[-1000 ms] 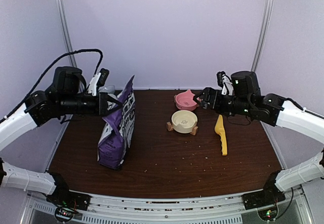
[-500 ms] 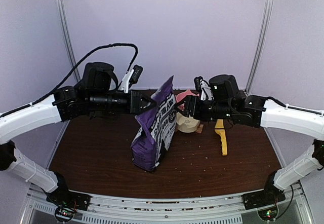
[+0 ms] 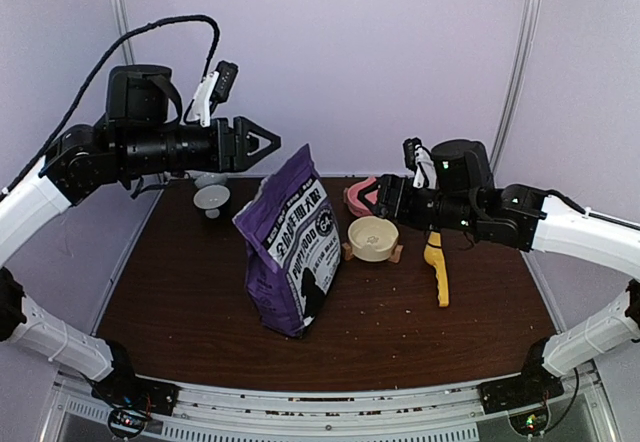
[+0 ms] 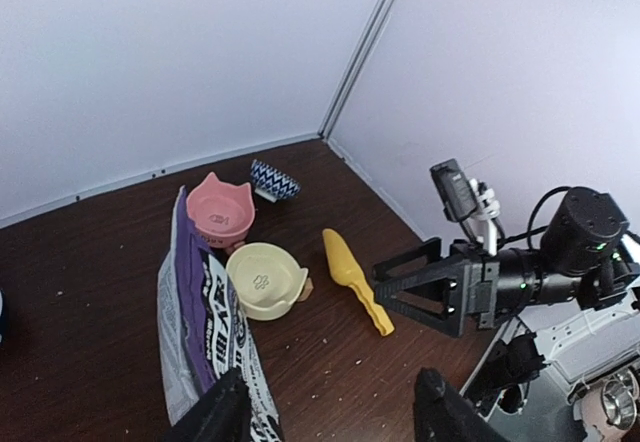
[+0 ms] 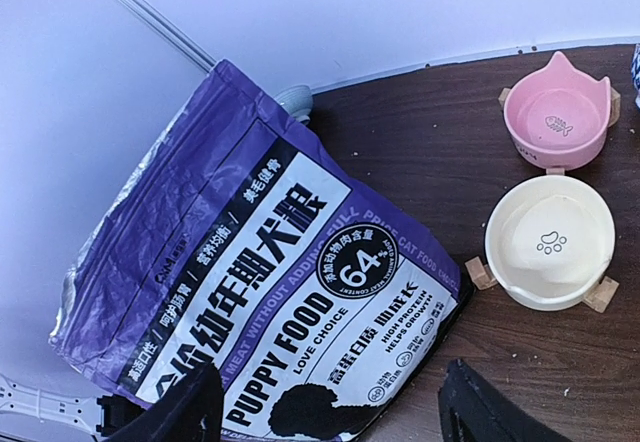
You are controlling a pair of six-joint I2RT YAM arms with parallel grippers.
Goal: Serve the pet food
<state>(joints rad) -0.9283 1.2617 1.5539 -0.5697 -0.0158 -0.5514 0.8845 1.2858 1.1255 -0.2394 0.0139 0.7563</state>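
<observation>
A purple bag (image 3: 290, 242) reading "PUPPY FOOD", "LOVE CHOICE" and "64%", under a row of Chinese characters, stands upright mid-table, touched by neither arm. The left gripper (image 3: 262, 144) hangs at its 11 o'clock, jaws spread and empty. The right gripper (image 3: 372, 200), at 2 o'clock, also gapes wide on nothing. A cream bowl (image 3: 373, 238) with a paw print sits at the bag's 3 o'clock. Crumbs (image 3: 398, 285) speckle the dark wood table (image 3: 180, 302); pale lilac walls (image 3: 350, 62) enclose it.
</observation>
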